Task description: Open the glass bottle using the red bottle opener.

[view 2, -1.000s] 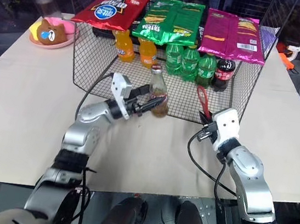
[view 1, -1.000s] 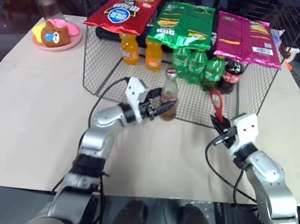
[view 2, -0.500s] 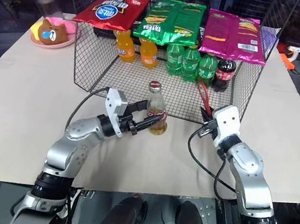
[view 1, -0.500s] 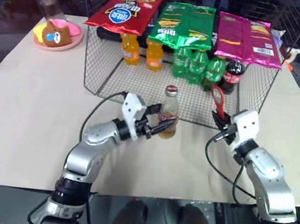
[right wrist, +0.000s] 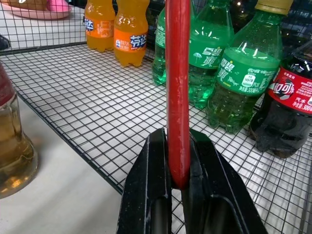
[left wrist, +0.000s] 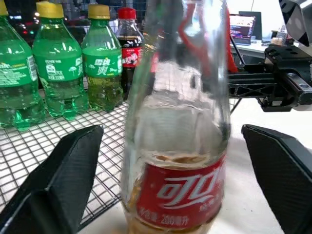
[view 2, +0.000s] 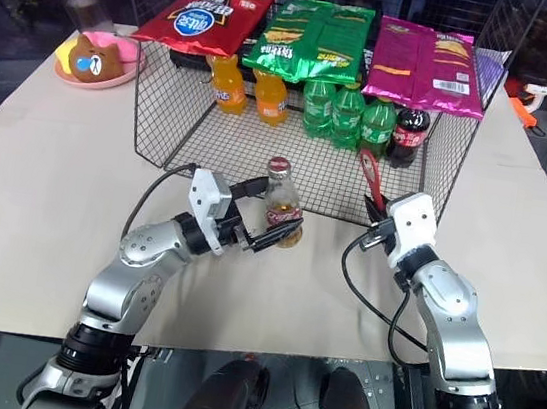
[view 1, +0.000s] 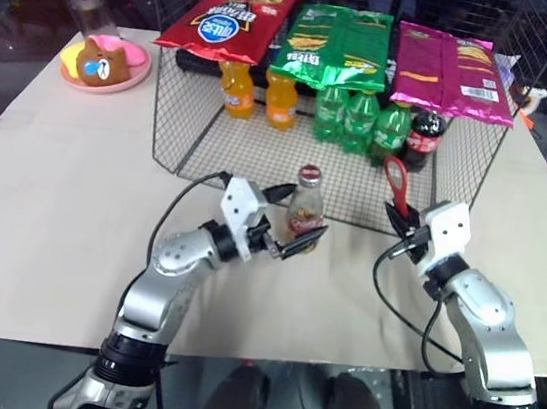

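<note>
Two hands flank the glass bottle (view 1: 304, 211), which stands capped on the bench at the wire basket's (view 1: 176, 116) near edge. Left hand (view 1: 290, 229) sits fingers apart around its middle, touching nothing; right hand (view 1: 399, 224) is clamped on the red bottle opener (view 1: 395, 184), upright. Re-gripping the bottle firmly before levering would likely prevent tipping.

Head pair overlooks table (view 1: 54, 186); wrist cams close, level.
</note>
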{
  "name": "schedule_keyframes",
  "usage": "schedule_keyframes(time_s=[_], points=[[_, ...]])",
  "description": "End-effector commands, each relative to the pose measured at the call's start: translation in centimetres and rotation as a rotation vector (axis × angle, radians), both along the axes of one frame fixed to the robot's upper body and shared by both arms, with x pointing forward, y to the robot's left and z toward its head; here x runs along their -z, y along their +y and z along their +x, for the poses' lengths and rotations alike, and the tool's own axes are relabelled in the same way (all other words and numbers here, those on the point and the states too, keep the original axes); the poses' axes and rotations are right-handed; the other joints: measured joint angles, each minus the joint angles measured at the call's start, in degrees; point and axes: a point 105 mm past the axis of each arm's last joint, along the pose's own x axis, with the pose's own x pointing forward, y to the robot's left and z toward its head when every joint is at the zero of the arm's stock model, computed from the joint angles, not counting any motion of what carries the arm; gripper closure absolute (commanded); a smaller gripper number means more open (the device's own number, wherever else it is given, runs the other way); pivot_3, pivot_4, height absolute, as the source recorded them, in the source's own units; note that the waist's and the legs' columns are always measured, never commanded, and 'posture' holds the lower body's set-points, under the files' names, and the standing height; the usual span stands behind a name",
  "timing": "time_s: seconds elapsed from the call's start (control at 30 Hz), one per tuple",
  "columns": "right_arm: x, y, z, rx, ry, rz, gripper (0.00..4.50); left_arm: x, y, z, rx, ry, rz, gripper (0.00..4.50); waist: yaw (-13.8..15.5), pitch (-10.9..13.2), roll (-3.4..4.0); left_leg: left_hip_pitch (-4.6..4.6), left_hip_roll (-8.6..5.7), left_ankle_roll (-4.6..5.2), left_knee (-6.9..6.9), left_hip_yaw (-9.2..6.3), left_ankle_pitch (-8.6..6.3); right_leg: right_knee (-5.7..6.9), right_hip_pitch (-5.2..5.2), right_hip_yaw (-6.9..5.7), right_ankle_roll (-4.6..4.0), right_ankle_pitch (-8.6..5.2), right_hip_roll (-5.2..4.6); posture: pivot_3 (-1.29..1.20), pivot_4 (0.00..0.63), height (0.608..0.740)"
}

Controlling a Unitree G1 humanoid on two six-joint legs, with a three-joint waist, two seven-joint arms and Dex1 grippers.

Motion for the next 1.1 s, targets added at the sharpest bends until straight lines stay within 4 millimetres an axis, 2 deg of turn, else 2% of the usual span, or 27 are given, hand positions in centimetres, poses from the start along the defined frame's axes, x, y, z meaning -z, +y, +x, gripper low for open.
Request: schedule_keyframes(time_s=[0.03,0.23,0.43,0.67,0.8,0.87,0.97,1.03,1.1], points=[[-0.8,0.2,-0.2,-0.01,-0.043,0.004,4.5,-2.5,-0.3,-0.3,0.016,-0.093,-0.05,0.05,0.0,0.0,0.0,0.0,0.0,0.0,0.0,0.0,0.0,0.0,0.0,0.0,0.0,0.0,0.0,0.0,0.15,0.74],[-0.7,0.1,-0.1,-0.008,-0.041,0.003,4.5,-4.6,-0.7,0.0,0.014,-0.154,-0.109,0.05,0.0,0.0,0.0,0.0,0.0,0.0,0.0,0.0,0.0,-0.01,0.01,-0.01,0.0,0.0,0.0,0.0,0.15,0.74],[-0.7,0.1,-0.2,-0.011,-0.04,-0.004,4.5,-4.2,-1.3,-0.9,0.097,-0.13,-0.122,0.05,-0.06,0.0,0.0,0.0,0.0,0.0,0.0,0.01,0.0,-0.01,0.01,0.01,0.0,0.0,0.0,0.0,0.15,0.74],[-0.8,0.0,-0.2,-0.012,-0.041,-0.008,4.5,-3.7,-1.4,-1.2,0.115,-0.122,-0.112,0.05,-0.03,0.0,0.0,0.0,0.0,0.0,0.0,0.01,0.0,-0.01,0.01,0.0,0.0,0.0,0.0,0.0,0.15,0.74],[-1.3,0.2,-0.1,-0.02,-0.056,-0.012,4.5,-3.5,-1.2,-1.1,0.102,-0.098,-0.14,1.11,-0.02,0.0,0.0,0.0,0.0,0.0,0.0,0.01,0.0,-0.02,0.01,0.0,0.0,0.0,0.0,0.0,0.15,0.74],[-1.7,0.6,-0.1,-0.034,-0.071,-0.019,4.5,-3.2,-1.1,-1.0,0.1,-0.089,-0.131,2.05,-0.01,0.0,0.0,0.0,0.0,0.0,0.0,0.0,0.0,-0.02,0.01,0.0,0.0,0.0,0.0,0.0,0.15,0.74],[-2.8,1.6,0.0,-0.074,-0.124,-0.081,4.5,-3.1,-1.0,-0.8,0.099,-0.085,-0.123,2.94,-0.09,-0.02,0.03,0.03,0.0,0.0,-0.01,0.03,0.0,-0.02,0.02,0.02,0.0,0.0,0.01,0.0,0.15,0.74],[-3.5,2.3,0.1,-0.087,-0.155,-0.099,4.5,-3.1,-1.0,-0.8,0.096,-0.085,-0.123,3.25,-0.04,-0.03,0.04,0.09,0.0,0.0,-0.01,0.01,0.0,-0.02,0.1,0.0,0.0,0.0,0.01,0.0,0.15,0.74],[-3.9,3.3,0.0,-0.106,-0.2,-0.135,4.5,-3.0,-0.9,-0.6,0.09,-0.09,-0.112,3.25,0.12,-0.03,0.04,0.08,0.0,0.0,0.0,-0.01,0.0,-0.03,0.1,-0.02,0.0,0.0,0.01,0.0,0.15,0.74]])
